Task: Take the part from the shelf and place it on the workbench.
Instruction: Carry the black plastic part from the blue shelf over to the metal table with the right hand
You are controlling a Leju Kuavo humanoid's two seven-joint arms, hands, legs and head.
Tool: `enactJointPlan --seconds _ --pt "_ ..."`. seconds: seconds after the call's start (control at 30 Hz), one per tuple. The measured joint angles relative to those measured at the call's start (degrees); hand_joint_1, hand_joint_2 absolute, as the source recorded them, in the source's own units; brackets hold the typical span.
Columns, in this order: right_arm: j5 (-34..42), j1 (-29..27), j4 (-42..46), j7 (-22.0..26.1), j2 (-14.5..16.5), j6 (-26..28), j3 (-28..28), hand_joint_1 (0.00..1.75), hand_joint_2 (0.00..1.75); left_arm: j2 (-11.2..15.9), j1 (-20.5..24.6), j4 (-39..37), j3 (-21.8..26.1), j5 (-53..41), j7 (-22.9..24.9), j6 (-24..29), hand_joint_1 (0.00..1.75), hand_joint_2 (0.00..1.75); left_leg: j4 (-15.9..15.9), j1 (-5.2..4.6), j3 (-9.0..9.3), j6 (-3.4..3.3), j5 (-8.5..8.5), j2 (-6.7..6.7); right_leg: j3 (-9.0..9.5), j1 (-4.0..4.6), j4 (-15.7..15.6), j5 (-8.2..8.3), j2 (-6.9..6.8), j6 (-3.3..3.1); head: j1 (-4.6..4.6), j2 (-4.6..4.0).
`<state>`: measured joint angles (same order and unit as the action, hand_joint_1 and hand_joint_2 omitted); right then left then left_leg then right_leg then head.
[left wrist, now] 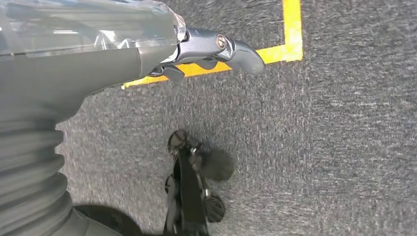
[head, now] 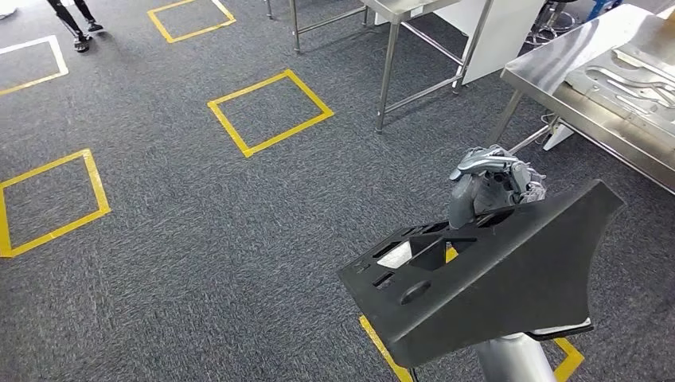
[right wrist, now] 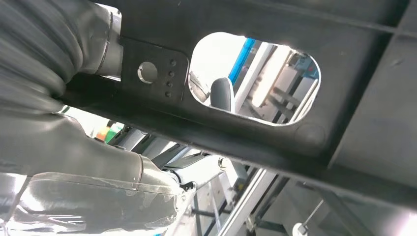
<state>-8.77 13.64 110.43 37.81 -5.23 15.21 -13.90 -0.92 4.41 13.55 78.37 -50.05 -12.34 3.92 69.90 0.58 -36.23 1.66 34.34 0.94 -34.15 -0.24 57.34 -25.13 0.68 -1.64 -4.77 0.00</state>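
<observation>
My right hand (head: pixel 493 179) grips the far edge of the black plastic part (head: pixel 493 278), a wide flat panel with several cut-outs, and holds it tilted above the grey carpet. In the right wrist view the part (right wrist: pixel 344 123) runs close across the hand, and one fingertip (right wrist: pixel 221 93) shows through its rounded opening. The steel workbench (head: pixel 549 68) stands ahead at the upper right, apart from the part. My left hand (left wrist: pixel 216 51) hangs over the carpet with its thumb stretched out and nothing in it.
Pressed metal panels (head: pixel 637 76) lie on the workbench. A second steel table frame (head: pixel 398 48) stands left of it. Yellow tape squares (head: pixel 271 111) mark the carpet. A person's legs (head: pixel 76 24) are at the far top left.
</observation>
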Motion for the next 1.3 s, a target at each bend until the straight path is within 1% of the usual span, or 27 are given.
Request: enactJointPlan --seconds 0.03,0.07,0.1,0.13,0.2,0.27,0.33,0.37,0.43,0.5,0.57,0.6,0.63,0.67,0.73,0.77,0.8,0.87,0.9,0.97,1.03,1.07,1.1,1.13,1.17,1.23,1.3 --pt "0.1 -0.3 0.0 0.2 0.0 -0.1 0.0 1.75 1.75 0.0 -0.1 0.0 0.0 0.0 0.0 0.0 0.0 1.75 2.9 0.03 -1.55 0.14 0.78 -0.28 0.0 0.02 0.1 -0.02 0.79 -0.02 0.01 0.0" --pt "0.1 -0.5 0.0 0.3 0.1 -0.2 0.0 1.75 1.75 0.0 -0.2 0.0 0.0 0.0 0.0 0.0 0.0 1.75 3.9 0.07 -2.24 0.23 0.4 -0.4 0.01 0.02 0.2 -0.04 1.58 -0.01 0.01 0.0" --pt "0.2 -0.7 -0.1 0.3 0.1 -0.4 0.0 1.75 1.75 0.0 -0.2 0.0 0.0 0.1 0.0 0.0 0.0 1.75 2.4 0.15 -1.8 0.25 -1.17 -0.53 0.03 -0.01 0.3 -0.09 2.4 0.06 0.01 0.0" --pt "0.2 -0.8 -0.1 0.4 0.1 -0.5 0.0 1.75 1.75 0.0 -0.1 0.0 0.0 0.1 0.0 0.0 0.0 1.75 -1.0 0.28 -0.45 0.24 -3.4 -0.97 0.04 -0.06 0.5 -0.17 3.16 0.2 0.01 0.0" --pt "0.3 -0.8 -0.1 0.4 0.2 -0.8 0.0 1.75 1.75 0.0 -0.1 0.0 0.0 0.1 -0.1 0.0 0.0 1.75 -8.3 0.62 2.67 0.03 -6.52 -3.65 -0.19 -0.13 1.1 -0.43 4.61 0.69 0.01 0.0" --pt "0.3 -0.7 -0.1 0.5 0.2 -1.0 0.0 1.75 1.75 0.0 -0.1 0.0 0.0 0.1 -0.2 0.1 0.0 1.75 -11.1 0.68 3.89 -0.46 -6.93 -5.46 -0.72 -0.21 1.5 -0.43 5.82 1.4 0.0 0.0" --pt "0.3 -0.7 0.0 0.6 0.2 -1.4 0.0 1.75 1.75 0.0 0.0 0.0 0.0 0.2 -0.3 0.0 0.0 1.75 -11.4 0.51 3.99 -1.18 -7.11 -4.62 -1.09 -0.37 1.3 -0.12 6.85 2.17 0.0 0.0" --pt "0.3 -0.7 0.0 0.6 0.2 -1.6 0.0 1.75 1.75 0.0 0.1 0.0 0.0 0.2 -0.4 0.0 0.0 1.75 -11.6 0.53 4.05 -1.57 -7.3 -4.14 -1.16 -0.44 1.3 -0.1 6.81 2.42 0.0 0.0" --pt "0.4 -0.5 0.0 0.7 0.2 -2.1 -0.1 1.75 1.75 0.0 0.2 0.0 0.0 0.2 -0.5 -0.1 0.0 1.75 -12.1 0.62 4.24 -2.27 -7.64 -3.05 -1.91 -0.36 2.9 -1.23 4.19 2.74 0.01 0.0" --pt "0.6 -0.1 0.0 0.8 0.2 -2.7 -0.1 1.75 1.75 0.0 0.1 0.0 0.0 0.3 -0.6 -0.1 0.0 1.75 -12.3 0.45 4.29 -2.71 -7.69 -1.71 -4.54 -0.34 8.5 -4.4 0.93 3.02 0.01 0.0" --pt "0.9 0.1 0.0 0.9 0.2 -3.5 -0.2 1.75 1.75 0.0 -0.1 0.0 0.0 0.3 -0.6 -0.1 0.0 1.75 -12.3 0.31 4.23 -2.9 -7.61 -0.16 -7.94 -0.53 15.5 -7.21 -0.03 3.32 0.01 0.0" --pt "1.0 0.1 0.0 0.9 0.2 -3.8 -0.2 1.75 1.75 0.0 -0.1 0.0 0.0 0.4 -0.6 -0.1 0.0 1.75 -12.3 0.28 4.24 -2.9 -7.54 0.61 -8.64 -0.61 17.0 -7.29 -0.19 3.42 0.01 0.0" --pt "1.1 0.2 0.0 0.9 0.2 -4.0 -0.3 1.75 1.75 0.0 -0.1 0.0 0.0 0.4 -0.6 -0.1 0.0 1.75 -12.3 0.27 4.29 -2.84 -7.47 1.31 -8.18 -0.64 16.3 -6.33 -0.39 3.45 0.01 0.0" --pt "1.2 0.4 0.0 0.9 0.2 -4.1 -0.3 1.75 1.75 0.0 -0.1 0.0 0.1 0.4 -0.6 -0.1 0.0 1.75 -12.3 0.26 4.41 -2.74 -7.37 1.95 -6.58 -0.62 13.4 -4.6 -0.85 3.37 0.01 0.0" --pt "1.3 0.9 0.0 0.9 0.2 -4.1 -0.4 1.75 1.75 0.0 0.0 0.0 0.0 0.4 -0.6 -0.1 0.0 1.75 -12.2 0.07 4.76 -2.34 -7.05 3.04 -2.22 -0.15 5.3 -1.54 -3.42 2.82 0.01 0.0" --pt "1.3 1.2 0.0 0.9 0.2 -4.1 -0.5 1.75 1.75 0.0 0.0 0.0 0.0 0.4 -0.6 -0.1 0.0 1.75 -12.2 -0.09 4.93 -2.06 -6.88 3.53 -0.82 0.15 2.6 -0.83 -4.41 2.45 0.01 0.0" --pt "1.4 1.4 -0.1 0.9 0.2 -4.2 -0.6 1.75 1.75 -0.1 0.0 0.0 0.0 0.4 -0.6 -0.1 0.0 1.75 -12.2 -0.23 5.07 -1.77 -6.72 4.07 -0.19 0.44 1.2 -0.7 -4.97 2.11 0.01 0.0" --pt "1.6 1.5 -0.1 0.9 0.2 -4.4 -0.7 1.75 1.75 -0.1 0.1 0.0 0.0 0.4 -0.6 -0.1 0.0 1.75 -12.3 -0.38 5.43 -1.17 -6.48 5.27 -0.29 0.55 0.9 -0.72 -3.78 1.53 0.01 0.0" --pt "1.7 1.5 -0.1 0.9 0.2 -4.5 -0.7 1.75 1.75 -0.1 0.2 0.0 0.0 0.4 -0.6 -0.1 0.0 1.75 -12.1 -0.29 5.56 -0.86 -6.16 5.25 -0.17 0.42 0.7 -0.61 -3.15 1.24 0.01 0.0" --pt "1.9 1.7 -0.1 0.9 0.2 -4.7 -0.7 1.75 1.75 -0.1 0.3 0.0 0.0 0.3 -0.6 -0.1 0.0 1.75 -9.1 -0.06 4.49 -0.32 -4.02 3.22 0.15 0.04 0.2 -0.33 -1.92 0.58 0.01 0.0" --pt "2.0 1.9 -0.3 0.8 0.2 -4.9 -0.7 1.75 1.75 -0.2 0.1 0.0 0.0 0.3 -0.6 0.0 0.0 1.75 -1.7 0.14 0.99 0.0 -0.36 0.51 0.18 -0.07 0.1 -0.24 -0.63 0.17 0.0 0.0" --pt "2.0 1.9 -0.4 0.8 0.2 -4.9 -0.7 1.75 1.75 -0.2 -0.1 0.0 0.1 0.4 -0.6 0.0 0.0 1.75 2.0 0.16 -0.88 0.14 0.91 -0.03 0.15 -0.06 0.2 -0.23 0.13 0.09 0.0 0.0" --pt "2.0 1.9 -0.6 0.8 0.2 -5.0 -0.7 1.75 1.75 -0.2 -0.2 0.0 0.1 0.4 -0.6 0.1 0.0 1.75 4.2 0.16 -2.14 0.23 1.17 -0.28 0.15 -0.05 0.2 -0.23 0.93 0.07 0.0 0.0" --pt "2.0 1.9 -0.7 0.9 0.2 -5.0 -0.7 1.75 1.75 -0.2 -0.2 0.0 0.1 0.4 -0.6 0.1 0.0 1.75 4.2 0.18 -2.4 0.25 0.25 -0.41 0.18 -0.06 0.3 -0.25 1.75 0.09 0.01 0.0" --pt "2.0 1.9 -0.9 0.9 0.2 -4.9 -0.7 1.75 1.75 -0.2 -0.3 0.0 0.1 0.4 -0.6 0.2 0.0 1.75 1.8 0.21 -1.59 0.2 -1.68 -0.59 0.24 -0.08 0.4 -0.29 2.56 0.17 0.01 0.0" --pt "2.0 1.9 -1.0 0.9 0.2 -4.9 -0.8 1.75 1.75 -0.2 -0.2 0.0 0.1 0.4 -0.7 0.2 0.0 1.75 -6.0 0.4 1.61 -0.07 -5.81 -2.49 0.2 -0.06 0.8 -0.51 4.03 0.53 0.01 0.0" --pt "1.9 1.8 -1.0 1.0 0.2 -4.8 -0.8 1.75 1.75 -0.2 -0.2 0.0 0.1 0.4 -1.0 0.1 0.0 1.75 -10.6 0.51 3.6 -0.49 -7.19 -4.4 -0.25 -0.08 1.3 -0.58 5.34 1.18 0.01 0.0"
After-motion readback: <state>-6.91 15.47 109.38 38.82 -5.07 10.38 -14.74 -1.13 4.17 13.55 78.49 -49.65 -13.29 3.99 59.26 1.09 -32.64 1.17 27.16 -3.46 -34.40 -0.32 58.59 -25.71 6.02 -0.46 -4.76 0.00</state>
